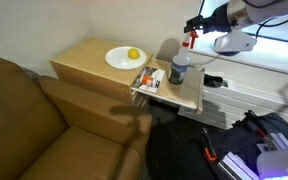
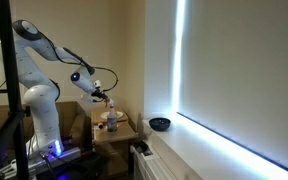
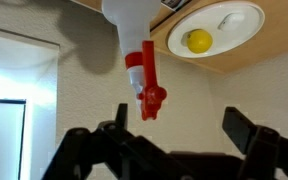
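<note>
A spray bottle (image 1: 179, 68) with a red trigger nozzle (image 1: 191, 40) stands on the wooden side table (image 1: 84, 58). In the wrist view the red nozzle (image 3: 148, 85) points toward the camera. It sits just above and left of the gap between my fingers. My gripper (image 3: 176, 135) is open with nothing between its fingers. It hovers right above the bottle's top in both exterior views, gripper (image 1: 197, 27) and gripper (image 2: 100, 94). A white plate (image 3: 234, 30) with a yellow lemon (image 3: 196, 41) lies further along the table; the plate (image 1: 117, 60) holds the lemon (image 1: 133, 54).
A flat magazine lies beside the bottle. A brown sofa (image 1: 24, 110) adjoins the table. Dark bags and gear (image 1: 184, 150) lie on the floor. A dark bowl (image 2: 160, 124) rests on the sill under the bright blind.
</note>
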You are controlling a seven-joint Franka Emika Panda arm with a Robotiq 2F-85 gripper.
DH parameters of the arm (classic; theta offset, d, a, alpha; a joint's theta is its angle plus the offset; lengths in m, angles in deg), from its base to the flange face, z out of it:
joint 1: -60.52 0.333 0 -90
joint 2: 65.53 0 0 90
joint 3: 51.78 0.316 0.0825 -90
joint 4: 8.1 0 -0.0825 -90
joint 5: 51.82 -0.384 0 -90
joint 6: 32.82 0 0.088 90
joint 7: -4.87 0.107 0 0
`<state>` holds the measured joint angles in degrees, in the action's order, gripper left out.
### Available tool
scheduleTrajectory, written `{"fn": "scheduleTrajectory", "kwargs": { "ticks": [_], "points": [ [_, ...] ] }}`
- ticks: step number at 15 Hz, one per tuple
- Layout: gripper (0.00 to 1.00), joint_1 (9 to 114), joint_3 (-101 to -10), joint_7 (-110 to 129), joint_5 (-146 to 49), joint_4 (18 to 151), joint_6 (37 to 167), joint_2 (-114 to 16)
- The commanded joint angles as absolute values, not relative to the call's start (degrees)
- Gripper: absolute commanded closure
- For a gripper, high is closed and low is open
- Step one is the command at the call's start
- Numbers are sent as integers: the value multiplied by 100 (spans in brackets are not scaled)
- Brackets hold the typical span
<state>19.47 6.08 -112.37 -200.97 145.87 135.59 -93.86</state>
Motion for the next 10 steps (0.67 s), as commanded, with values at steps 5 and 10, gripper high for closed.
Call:
{"fn": "scheduleTrajectory", "kwargs": {
  "ticks": [5,10],
  "points": [
    [62,2003,526,-11183,-20039,14597,13412,-9299],
    [97,1967,469,-11183,-19945,14657,13489,-9225]
  ]
}}
